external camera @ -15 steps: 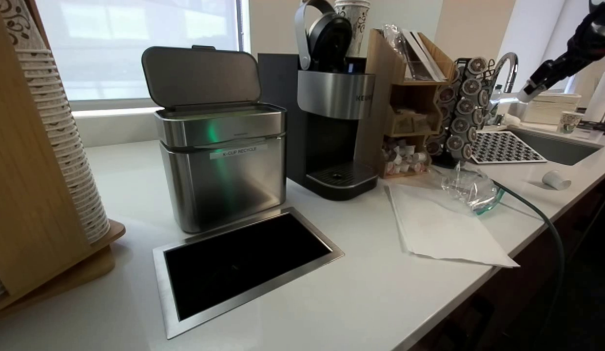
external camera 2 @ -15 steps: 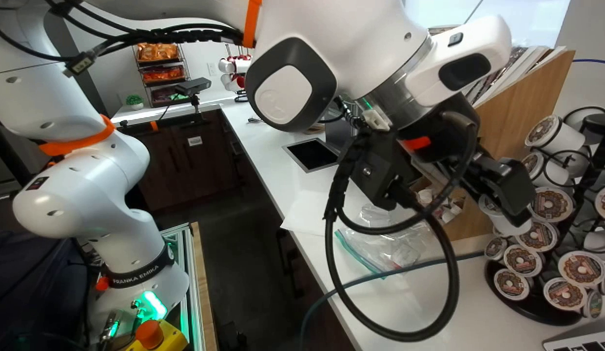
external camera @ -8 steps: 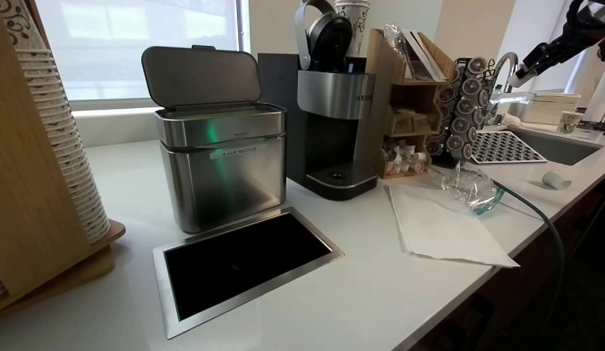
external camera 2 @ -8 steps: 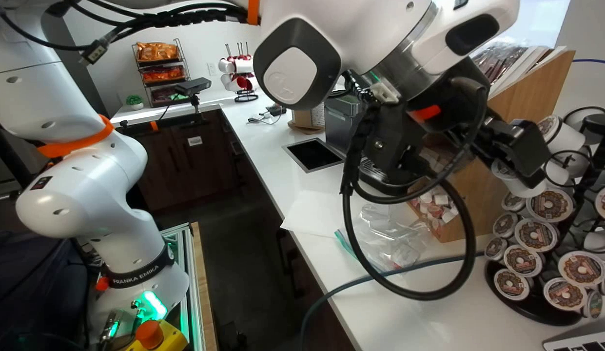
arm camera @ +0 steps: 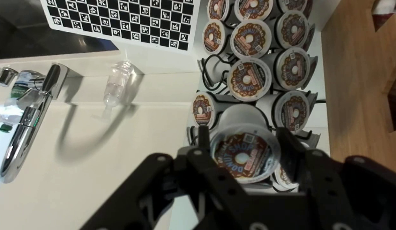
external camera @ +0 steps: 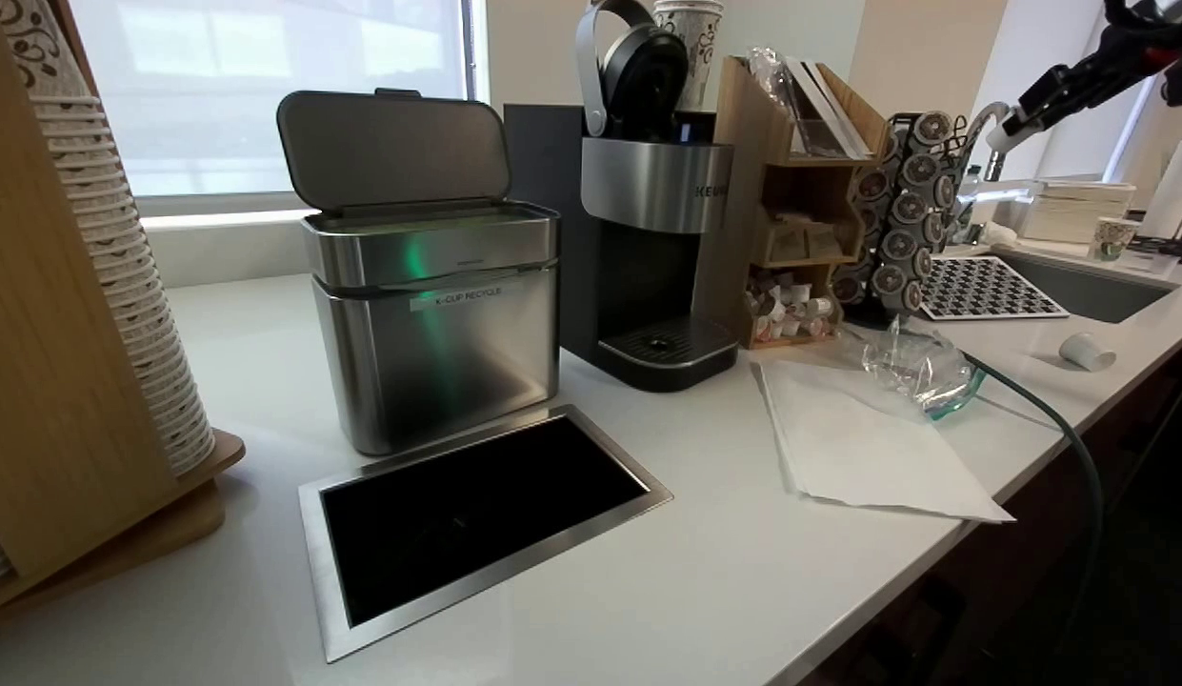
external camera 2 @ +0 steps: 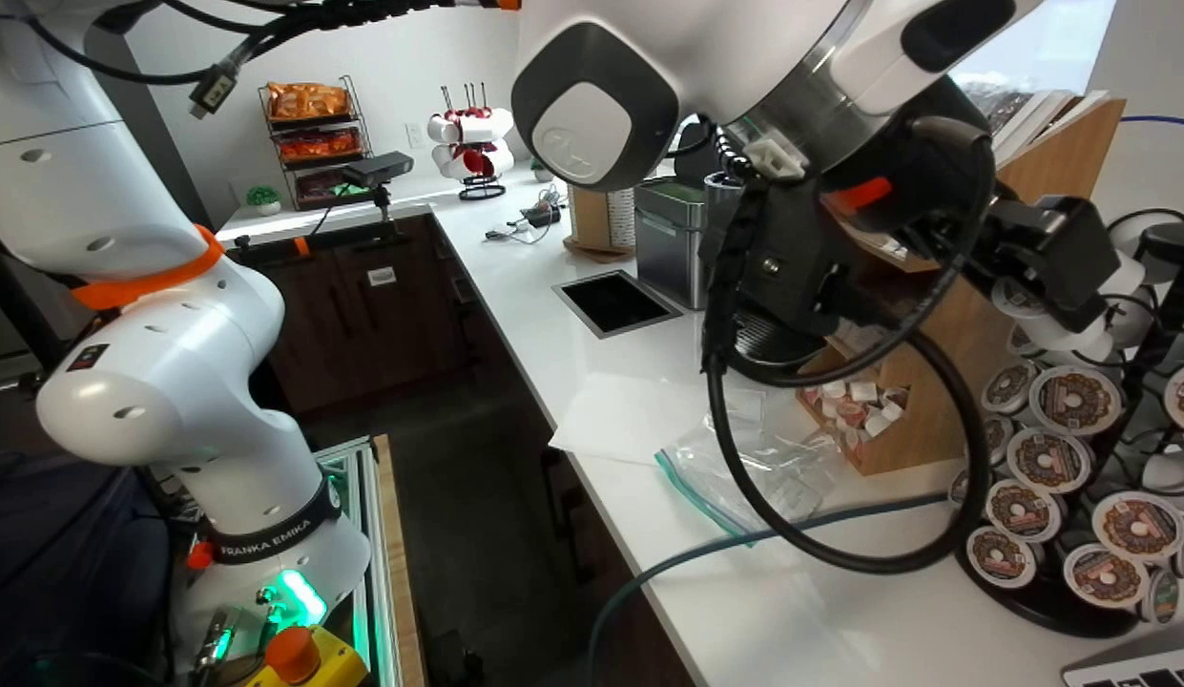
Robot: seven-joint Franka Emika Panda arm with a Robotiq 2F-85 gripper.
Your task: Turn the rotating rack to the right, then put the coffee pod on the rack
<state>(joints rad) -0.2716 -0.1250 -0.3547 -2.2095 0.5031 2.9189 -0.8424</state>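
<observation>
While the tall, narrow rotating rack of dark metal wire [external camera 2: 1147,367] stands just as it did a moment ago, the black two-finger gripper [arm camera: 244,140] has moved in towards it; both exterior views agree, and it now sits higher as well. Fingers [arm camera: 203,138] pinched around the sides of a white coffee pod with a brown, doughnut-printed lid [arm camera: 242,156]; no slip noted. Pod position: in the air before the rack's upper levels, lid facing us in the wrist view, tapered end towards the rack. Contact with the wire: not discernible.

Meaning: approach for placing judged well under way. Turn presumably done, though not confirmed by these views; slight rotation over this interval. Intended slot hidden by pod and fingers. Next move probably calls for squaring the tapered end to a vacant slot, a gentle push, then release. Concern: a sideways nudge could dislodge neighbouring brown-lidded white pods [arm camera: 250,38] or spin the rack.
</observation>
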